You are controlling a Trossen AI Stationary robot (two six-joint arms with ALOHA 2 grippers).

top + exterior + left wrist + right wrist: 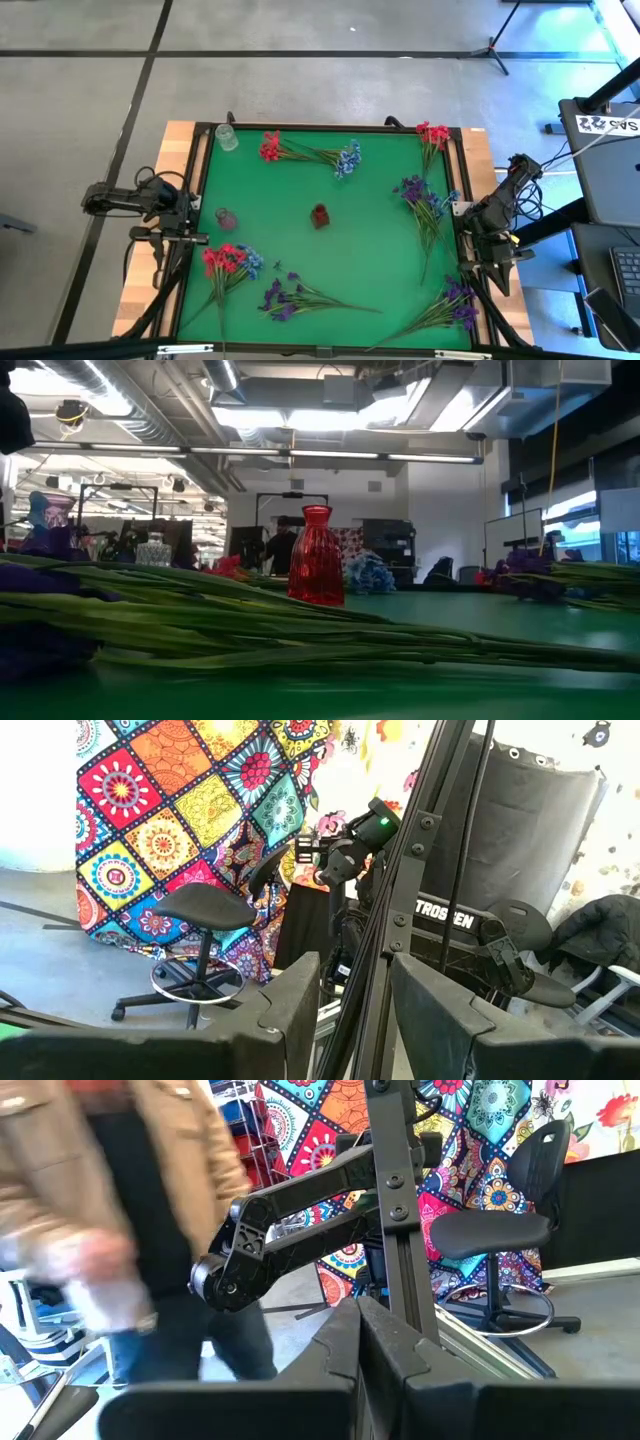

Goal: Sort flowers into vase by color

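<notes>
Nearest the low camera, long green stems with dark purple blossoms (200, 625) are lying across the front of the green mat (375, 215), close to its near edge. In the high view three bunches are resting along that near edge: a red-pink and light blue bunch (228, 262) at the left corner, a purple bunch (285, 296) toward the middle, and another purple bunch (455, 304) at the right corner.

At mid-table the small red ribbed glass vase (316, 556) is standing upright with bare mat all round it; a small purple-tinted glass vase (226, 218) is sitting apart to its left. A purple and blue bunch (420, 195) is lying toward the right edge.

Both arms are waiting off the mat. The left gripper (350, 1010) is parked beyond the left edge, fingers spread apart, holding nothing. The right gripper (358, 1342) is parked beyond the right edge, fingers pressed together, empty.

Along the far edge a clear glass vase (227, 137) is standing at the left corner, a red and blue bunch (310, 153) beside it, and a red bunch (433, 135) at the right corner.
</notes>
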